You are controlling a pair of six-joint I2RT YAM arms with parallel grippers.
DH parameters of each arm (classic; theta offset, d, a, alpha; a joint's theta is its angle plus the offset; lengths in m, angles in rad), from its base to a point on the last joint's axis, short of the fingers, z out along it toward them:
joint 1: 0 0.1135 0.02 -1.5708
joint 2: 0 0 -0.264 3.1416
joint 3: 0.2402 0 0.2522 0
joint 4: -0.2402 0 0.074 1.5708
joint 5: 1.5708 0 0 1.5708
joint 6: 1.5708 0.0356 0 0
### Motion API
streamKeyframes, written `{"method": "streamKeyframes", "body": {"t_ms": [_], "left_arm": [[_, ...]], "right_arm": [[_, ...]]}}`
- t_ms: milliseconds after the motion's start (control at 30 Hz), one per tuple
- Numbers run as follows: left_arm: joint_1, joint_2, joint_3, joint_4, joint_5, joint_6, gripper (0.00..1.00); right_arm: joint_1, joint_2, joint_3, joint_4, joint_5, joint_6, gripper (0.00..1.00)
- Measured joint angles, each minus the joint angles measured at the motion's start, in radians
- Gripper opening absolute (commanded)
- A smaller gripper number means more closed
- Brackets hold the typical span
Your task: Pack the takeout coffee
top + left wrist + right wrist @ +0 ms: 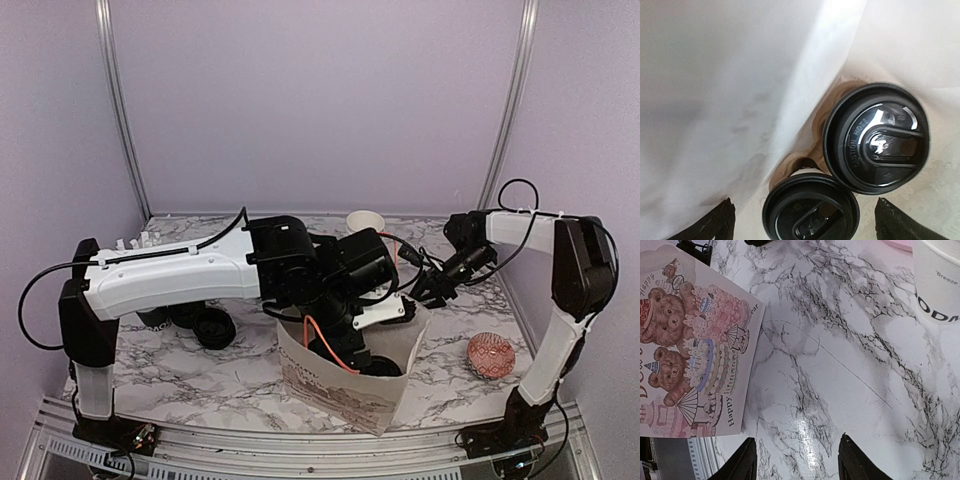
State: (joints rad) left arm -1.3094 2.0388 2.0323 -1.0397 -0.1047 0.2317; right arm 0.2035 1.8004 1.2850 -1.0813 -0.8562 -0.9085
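Two takeout coffees, white cups with black lids, stand inside the white paper bag (pixel 335 385) on a brown cardboard carrier (pixel 815 135). In the left wrist view one lid (pixel 876 137) is at right and the other lid (pixel 810 210) is low in the middle. My left gripper (pixel 805 222) is open inside the bag, its fingers either side of the lower lid, holding nothing. One lid (pixel 381 367) shows in the bag from above. More black-lidded cups (pixel 214 326) stand at left. My right gripper (pixel 797 452) is open and empty above the marble, beside the bag's printed side (pixel 690 345).
A white cup with black lettering (pixel 940 285) stands at the right wrist view's upper right, its top cut off. A lidless cup (pixel 365 222) stands at the back. The straw cup (pixel 140 242) is behind my left arm. A pink patterned round object (pixel 490 355) lies at right.
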Motion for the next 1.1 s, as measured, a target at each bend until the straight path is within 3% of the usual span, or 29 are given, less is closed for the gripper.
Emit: {"method": "streamKeyframes", "body": {"t_ms": [433, 800, 900, 1000, 1100], "left_arm": [[0.018, -0.038, 0.137, -0.009, 0.006, 0.004, 0.94], [0.034, -0.260, 0.214, 0.014, -0.029, -0.010, 0.83], [0.034, -0.330, 0.220, 0.029, -0.068, -0.031, 0.73], [0.034, -0.388, 0.217, 0.047, -0.153, -0.075, 0.51], [0.058, -0.467, 0.134, 0.069, -0.307, -0.144, 0.42]], "right_arm": [[0.000, 0.000, 0.000, 0.001, 0.000, 0.002, 0.53], [0.000, 0.000, 0.000, 0.005, 0.000, 0.026, 0.53], [0.000, 0.000, 0.000, 0.008, 0.000, 0.030, 0.53], [0.000, 0.000, 0.000, 0.010, 0.000, 0.039, 0.52], [0.000, -0.002, 0.000, 0.022, 0.001, 0.046, 0.52]]}}
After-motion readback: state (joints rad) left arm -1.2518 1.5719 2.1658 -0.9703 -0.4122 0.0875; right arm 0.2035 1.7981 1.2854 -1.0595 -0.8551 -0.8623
